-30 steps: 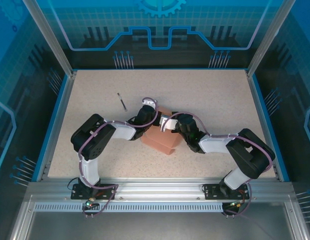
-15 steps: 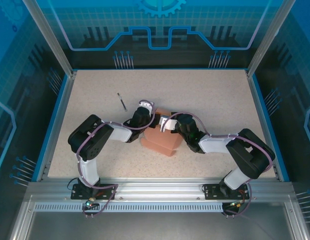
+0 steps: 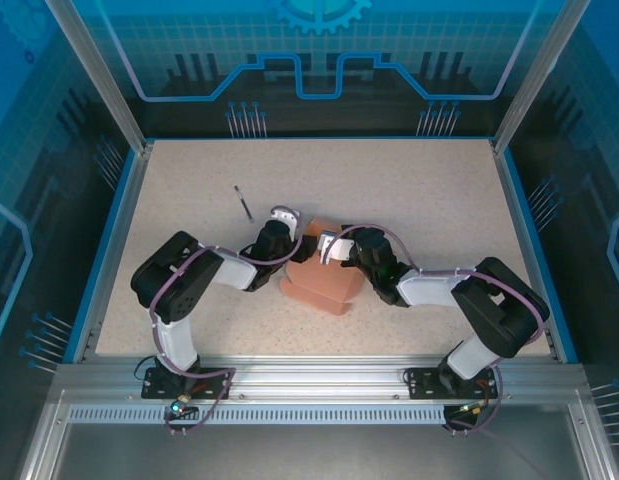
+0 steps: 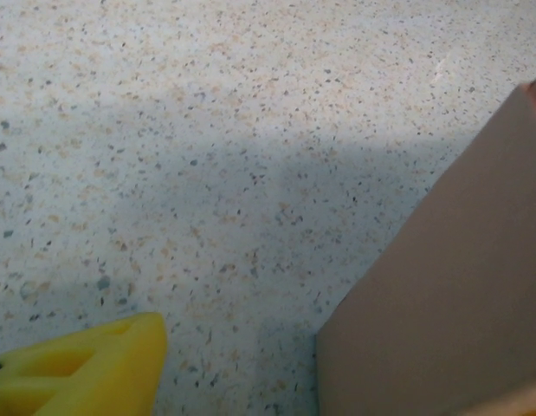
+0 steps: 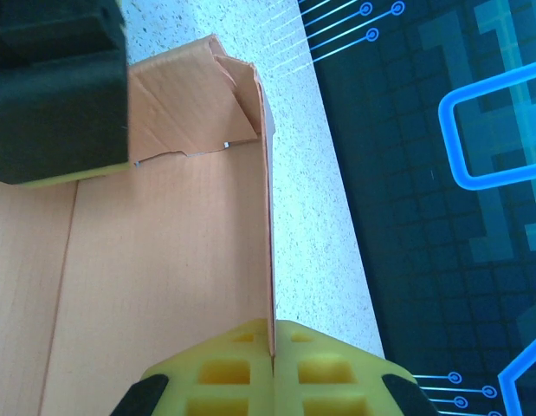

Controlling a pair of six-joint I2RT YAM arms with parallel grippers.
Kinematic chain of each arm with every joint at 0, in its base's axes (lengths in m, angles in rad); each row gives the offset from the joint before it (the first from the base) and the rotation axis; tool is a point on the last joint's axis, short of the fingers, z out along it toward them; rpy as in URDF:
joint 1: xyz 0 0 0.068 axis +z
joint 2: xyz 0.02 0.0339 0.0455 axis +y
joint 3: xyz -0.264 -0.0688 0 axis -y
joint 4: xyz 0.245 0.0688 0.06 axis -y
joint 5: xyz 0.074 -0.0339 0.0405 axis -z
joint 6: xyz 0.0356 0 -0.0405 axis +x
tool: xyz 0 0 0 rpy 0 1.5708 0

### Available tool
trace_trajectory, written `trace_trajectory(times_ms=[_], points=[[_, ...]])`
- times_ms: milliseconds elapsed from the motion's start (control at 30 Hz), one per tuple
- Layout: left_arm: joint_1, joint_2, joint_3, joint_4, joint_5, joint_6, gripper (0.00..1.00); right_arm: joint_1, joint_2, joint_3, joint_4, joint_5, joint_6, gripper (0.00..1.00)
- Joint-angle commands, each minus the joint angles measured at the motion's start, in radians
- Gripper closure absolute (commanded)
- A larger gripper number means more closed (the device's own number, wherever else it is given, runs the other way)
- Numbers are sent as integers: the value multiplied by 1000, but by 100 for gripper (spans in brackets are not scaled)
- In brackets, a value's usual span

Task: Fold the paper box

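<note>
Left end effector (image 3: 280, 226) pulled back leftward off paper box (image 3: 324, 287), fingers spread, holding nothing. Right end effector (image 5: 274, 364) clamped on box wall. Box on worktop (image 3: 419, 190).

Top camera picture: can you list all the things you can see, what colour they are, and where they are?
paper box: one, salmon-orange, in the middle of the table between the two pincers
stick: one, thin and dark, lying flat on the table, behind and to the left of the box
table: one, speckled beige with a blue rim
walls: dark blue with glowing line patterns, all around the table
arms: two, black and white, bolted at the near edge, both reaching to the box
left pincer: one, yellow fingers, open, at the box's left side
right pincer: one, yellow fingers, shut on the edge of a box wall
</note>
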Motion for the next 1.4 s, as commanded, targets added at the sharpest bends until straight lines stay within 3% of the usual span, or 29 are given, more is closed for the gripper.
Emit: trace_trajectory(times_ms=[0, 500, 833, 1367], points=[[9, -29, -27, 45, 33, 18, 31, -7, -26, 10, -15, 26, 24, 100], [9, 44, 79, -49, -58, 3, 50, -6, -31, 9, -20, 24, 30, 100], [-4, 45, 122, -111, -186, -103, 62, -3, -28, 9, -17, 17, 41, 100], [-10, -38, 67, 22, -21, 30, 41, -6, -25, 12, -22, 25, 40, 100]])
